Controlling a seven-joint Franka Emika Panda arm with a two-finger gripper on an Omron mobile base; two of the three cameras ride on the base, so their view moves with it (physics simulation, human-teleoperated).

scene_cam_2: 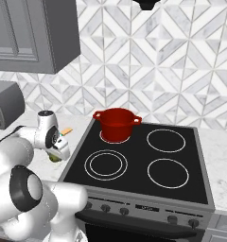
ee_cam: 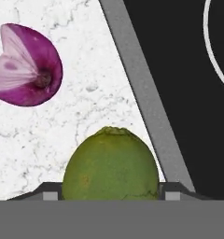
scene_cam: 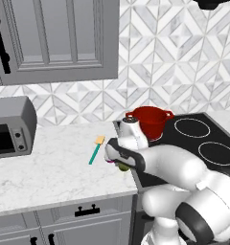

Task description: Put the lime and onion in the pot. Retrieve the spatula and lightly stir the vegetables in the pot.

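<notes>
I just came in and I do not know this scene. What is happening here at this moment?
A white robot arm works at a kitchen counter beside the stove. Its gripper is low over the lime, which sits between the fingertips near the stove's edge; whether it is already gripped I cannot tell. The onion lies on the counter close by. The red pot stands on a back burner, and nothing shows inside it from here. The spatula lies on the counter.

Lime [ee_cam: 111, 163] sits between the jaws on counter [ee_cam: 86, 93]; onion [ee_cam: 26, 65] beyond-left, stove [ee_cam: 179, 70] edge just right.
</notes>
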